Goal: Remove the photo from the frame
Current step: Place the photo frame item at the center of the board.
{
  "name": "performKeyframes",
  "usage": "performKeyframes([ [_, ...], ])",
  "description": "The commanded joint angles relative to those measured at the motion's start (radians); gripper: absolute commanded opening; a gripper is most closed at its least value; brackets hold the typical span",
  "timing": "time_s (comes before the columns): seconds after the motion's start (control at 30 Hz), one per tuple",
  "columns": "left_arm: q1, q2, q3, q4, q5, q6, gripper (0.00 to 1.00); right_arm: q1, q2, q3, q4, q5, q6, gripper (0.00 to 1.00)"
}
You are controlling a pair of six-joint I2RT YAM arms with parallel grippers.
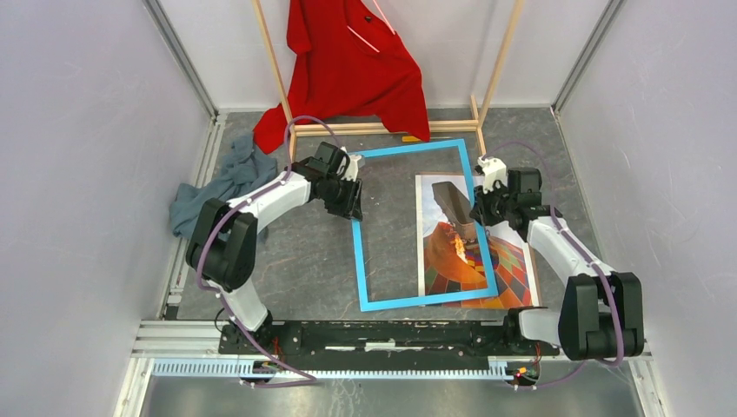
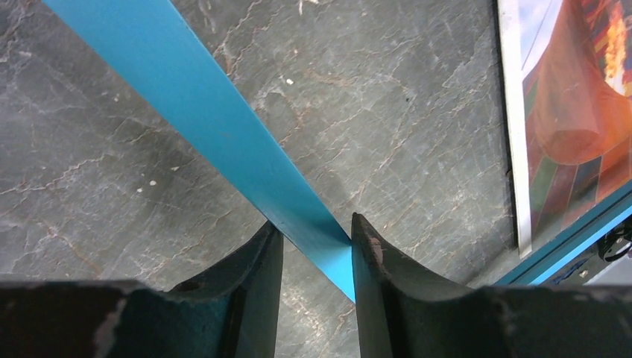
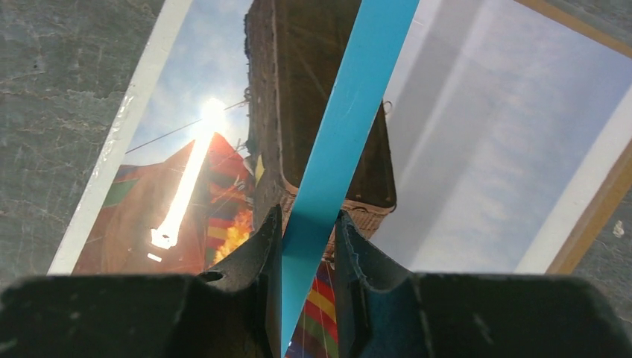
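The frame (image 1: pixel 408 149) is a thin light blue rectangle with nothing in it, and the grey table shows through its opening. My left gripper (image 1: pixel 355 195) is shut on its left bar (image 2: pixel 223 127), with the jaws on either side (image 2: pixel 317 235). My right gripper (image 1: pixel 476 208) is shut on the right bar (image 3: pixel 350 119), which runs between its fingers (image 3: pixel 307 224). The photo (image 1: pixel 452 261), an orange-red balloon with a dark basket, lies flat on the table under the frame's right side. It reaches out past the right bar (image 3: pixel 462 149) and shows at the right edge of the left wrist view (image 2: pixel 574 112).
A brown board edge (image 3: pixel 596 209) shows along the photo's right side. A red garment (image 1: pixel 348 61) hangs on a wooden rack (image 1: pixel 495 78) at the back. A blue-grey cloth (image 1: pixel 222 182) lies at the far left. White walls close in both sides.
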Motion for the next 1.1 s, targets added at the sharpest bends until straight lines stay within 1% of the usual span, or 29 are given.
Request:
performKeyframes([
  [0.0, 0.016, -0.06, 0.007, 0.096, 0.088, 0.075, 0.43, 0.065, 0.003, 0.046, -0.007, -0.229, -0.044, 0.17],
  [0.2, 0.046, -0.062, -0.007, 0.082, 0.09, 0.095, 0.43, 0.099, 0.015, 0.051, -0.006, -0.258, -0.053, 0.2],
  [0.47, 0.088, -0.065, -0.036, 0.082, 0.089, 0.114, 0.43, 0.137, 0.079, 0.081, -0.019, -0.298, -0.067, 0.23],
  [0.83, 0.185, -0.083, -0.087, 0.084, 0.078, 0.162, 0.42, 0.186, 0.16, 0.129, -0.024, -0.361, -0.064, 0.23],
  [0.97, 0.218, -0.085, -0.094, 0.087, 0.079, 0.166, 0.42, 0.218, 0.173, 0.138, -0.026, -0.387, -0.071, 0.26],
  [1.07, 0.237, -0.083, -0.101, 0.092, 0.073, 0.203, 0.42, 0.249, 0.186, 0.146, -0.029, -0.396, -0.08, 0.29],
])
